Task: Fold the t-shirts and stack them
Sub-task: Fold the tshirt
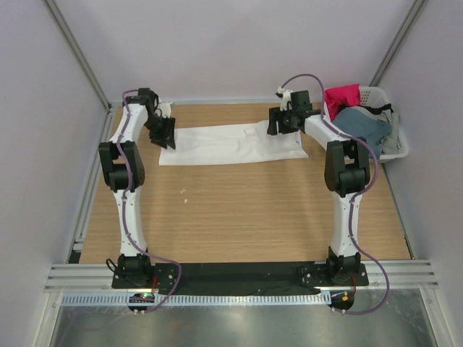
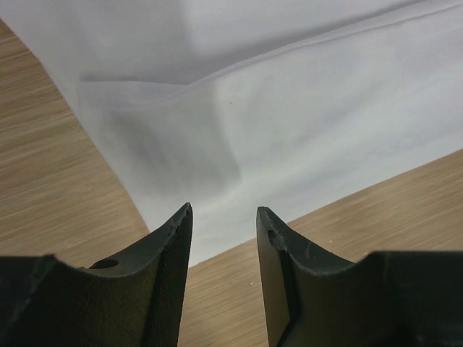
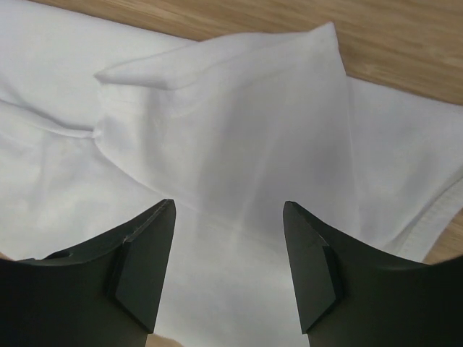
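Observation:
A plain white t-shirt (image 1: 228, 144) lies folded into a long strip across the far part of the wooden table. My left gripper (image 1: 162, 136) is open and empty over its left end; in the left wrist view the gripper (image 2: 224, 211) hangs above the shirt's near edge (image 2: 289, 123). My right gripper (image 1: 282, 123) is open and empty over the shirt's right end; in the right wrist view the gripper (image 3: 228, 206) is above a folded-in sleeve (image 3: 231, 108). A red-pink shirt (image 1: 342, 96) and a slate blue shirt (image 1: 362, 126) lie in the basket.
A white slotted plastic basket (image 1: 399, 144) stands at the far right corner of the table (image 1: 239, 210), close behind my right arm. White walls enclose the table on three sides. A small white speck (image 1: 185, 194) lies on the wood.

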Action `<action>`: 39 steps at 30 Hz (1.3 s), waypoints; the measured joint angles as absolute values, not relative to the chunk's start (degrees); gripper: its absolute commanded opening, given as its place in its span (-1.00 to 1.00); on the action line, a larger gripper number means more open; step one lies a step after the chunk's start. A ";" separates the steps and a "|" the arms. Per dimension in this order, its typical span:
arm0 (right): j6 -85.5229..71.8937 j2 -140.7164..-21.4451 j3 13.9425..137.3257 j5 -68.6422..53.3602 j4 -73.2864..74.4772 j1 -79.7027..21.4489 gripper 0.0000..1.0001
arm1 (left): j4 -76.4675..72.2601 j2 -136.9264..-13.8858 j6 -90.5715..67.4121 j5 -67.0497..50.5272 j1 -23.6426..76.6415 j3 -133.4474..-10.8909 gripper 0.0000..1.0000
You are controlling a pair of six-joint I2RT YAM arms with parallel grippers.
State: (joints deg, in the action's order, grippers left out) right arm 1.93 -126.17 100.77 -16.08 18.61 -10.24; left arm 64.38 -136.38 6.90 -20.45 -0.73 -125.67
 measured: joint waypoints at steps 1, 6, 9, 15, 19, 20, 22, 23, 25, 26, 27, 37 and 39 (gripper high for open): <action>1.19 -127.90 101.78 -16.21 19.33 -10.07 0.35 | 64.42 -137.27 6.96 -20.14 -0.64 -125.67 -0.16; -0.64 -132.68 105.62 -15.94 21.56 -9.65 0.34 | 64.45 -139.96 7.75 -17.82 -0.19 -125.05 -0.17; -0.84 -132.81 106.98 -14.66 22.35 -9.52 0.34 | 64.36 -139.96 7.94 -16.38 0.40 -124.29 -0.20; -0.56 -134.74 108.68 -12.36 23.20 -9.54 0.34 | 62.39 -134.23 7.94 -16.03 1.30 -113.67 -0.23; -0.56 -136.90 112.03 -11.40 23.22 -9.80 0.35 | 61.89 -127.22 7.92 -15.86 2.74 -101.16 -0.23; -0.54 -137.53 113.14 -11.14 23.20 -9.96 0.35 | 61.91 -125.67 7.94 -15.84 3.53 -98.19 -0.23; -0.49 -139.02 115.52 -10.72 23.42 -10.39 0.35 | 61.98 -122.74 7.94 -15.62 5.37 -93.14 -0.23; -0.27 -140.09 117.12 -10.57 23.46 -10.72 0.35 | 61.95 -121.25 7.97 -15.53 6.74 -90.67 -0.23; 0.05 -142.15 120.53 -10.20 23.55 -11.49 0.35 | 62.02 -119.20 7.92 -15.38 9.85 -86.76 -0.23; 0.14 -143.09 122.02 -10.07 23.57 -11.94 0.35 | 62.13 -118.41 7.90 -15.35 11.49 -85.34 -0.22; 0.27 -143.90 123.22 -9.91 23.46 -12.40 0.35 | 62.30 -117.67 7.88 -15.38 13.19 -84.07 -0.23; 3.11 -143.87 126.32 -4.82 23.29 -16.14 0.36 | 64.14 -107.46 7.94 -13.82 23.57 -81.52 -0.21; 3.18 -141.18 124.20 -4.14 23.51 -16.16 0.36 | 65.10 -105.19 8.29 -12.67 23.38 -83.48 -0.20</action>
State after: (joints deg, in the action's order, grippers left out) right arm 3.18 -141.18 124.20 -4.14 23.51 -16.16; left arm 65.10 -105.19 8.29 -12.67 23.38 -83.48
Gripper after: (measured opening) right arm 0.681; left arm 0.397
